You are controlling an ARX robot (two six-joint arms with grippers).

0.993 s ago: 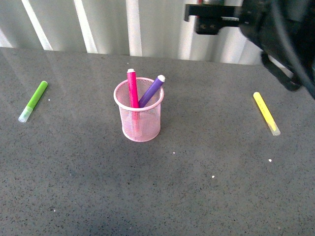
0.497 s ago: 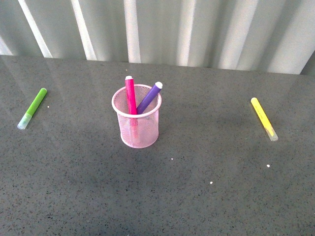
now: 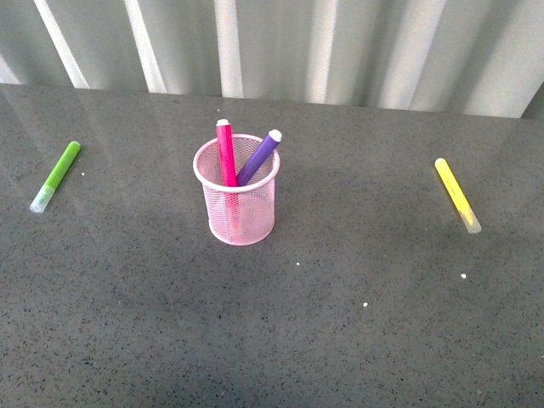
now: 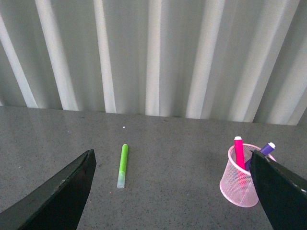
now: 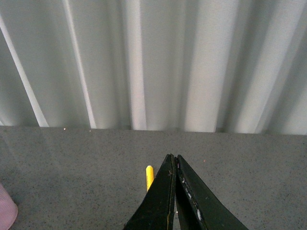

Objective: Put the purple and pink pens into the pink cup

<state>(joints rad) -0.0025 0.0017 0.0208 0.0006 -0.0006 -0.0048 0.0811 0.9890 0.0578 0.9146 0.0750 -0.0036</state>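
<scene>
The pink cup (image 3: 237, 197) stands upright on the grey table. The pink pen (image 3: 226, 151) and the purple pen (image 3: 260, 156) stand inside it, tops above the rim. The cup (image 4: 239, 184) with both pens also shows in the left wrist view. My left gripper (image 4: 172, 165) is open and empty, well back from the cup, which sits by one finger. My right gripper (image 5: 173, 157) is shut and empty, above the table. Neither gripper shows in the front view.
A lime-green marker (image 3: 56, 176) lies at the left of the table, also in the left wrist view (image 4: 123, 165). A yellow marker (image 3: 457, 195) lies at the right; its tip (image 5: 149, 176) shows beside the right fingers. A corrugated white wall (image 3: 340, 42) runs behind the table.
The right arm, at the upper right of the front view a second ago, has left that view. The view itself shifted slightly. The cup and pens have not moved.
</scene>
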